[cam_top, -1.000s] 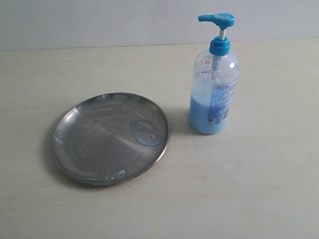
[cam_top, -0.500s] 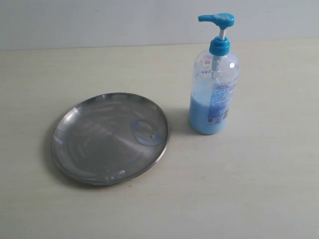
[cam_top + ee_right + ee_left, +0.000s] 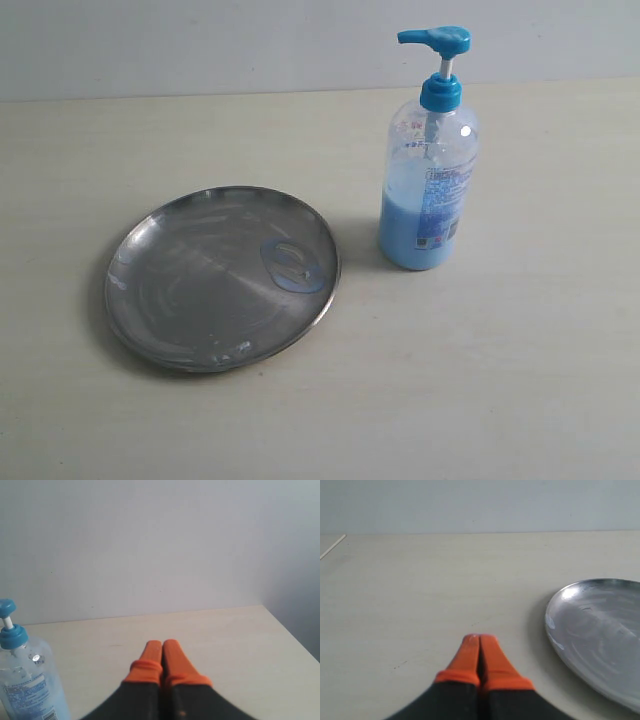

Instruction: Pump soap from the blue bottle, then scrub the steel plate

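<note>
Sitting left of centre in the lower half of the exterior view, the steel plate (image 3: 180,285) lies flat on the pale table (image 3: 520,380). Likely stiff, light and slick. It could skate under scrubbing, so press down or pin the raised rim; the low edge gives little to pinch.

The blue bottle (image 3: 428,190) stands upright, upper right of centre, just right of the plate and not touching it. It's about half full of soap. Judged tall and tippy, with thin plastic that may flex. Steady the body around the label and push straight down on the pump head (image 3: 437,38), whose spout points toward frame left. Spout doesn't look to overhang the plate; can't be sure.

A soap blob (image 3: 292,265) already sits on the plate's right side, near the rim closest to the bottle. Wet, slippery.

Left claw (image 3: 479,639): orange tips pressed together, nothing held. The plate (image 3: 600,630) is ahead and off to one side, well apart.

Right claw (image 3: 162,644): tips also pressed together, empty. The bottle (image 3: 25,680) is off to its side, apart, no contact.

Neither claw shows in the exterior view.
</note>
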Controlling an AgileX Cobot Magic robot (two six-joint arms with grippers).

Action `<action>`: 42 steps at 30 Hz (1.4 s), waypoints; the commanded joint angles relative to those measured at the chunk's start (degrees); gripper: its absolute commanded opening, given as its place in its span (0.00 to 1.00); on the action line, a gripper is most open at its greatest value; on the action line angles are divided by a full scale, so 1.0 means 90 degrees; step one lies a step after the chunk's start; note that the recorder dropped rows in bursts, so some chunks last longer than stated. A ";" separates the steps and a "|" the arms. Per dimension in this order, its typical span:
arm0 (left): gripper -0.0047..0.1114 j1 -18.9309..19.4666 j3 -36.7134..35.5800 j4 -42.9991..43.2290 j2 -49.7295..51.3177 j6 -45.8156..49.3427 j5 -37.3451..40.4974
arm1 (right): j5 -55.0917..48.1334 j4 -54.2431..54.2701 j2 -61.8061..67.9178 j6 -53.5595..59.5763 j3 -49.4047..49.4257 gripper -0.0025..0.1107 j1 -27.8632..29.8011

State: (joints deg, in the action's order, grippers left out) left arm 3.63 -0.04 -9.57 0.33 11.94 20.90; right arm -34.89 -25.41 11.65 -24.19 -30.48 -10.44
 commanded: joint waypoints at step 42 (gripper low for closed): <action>0.04 -0.0033 0.0005 -0.0003 -0.0037 -0.0042 -0.0039 | 0.1400 0.3197 -0.0758 0.2145 0.1409 0.02 0.1349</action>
State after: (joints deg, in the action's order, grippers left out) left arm 3.63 -0.04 -9.57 0.33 11.94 20.93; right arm -23.74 1.00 5.06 -5.73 -20.18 1.45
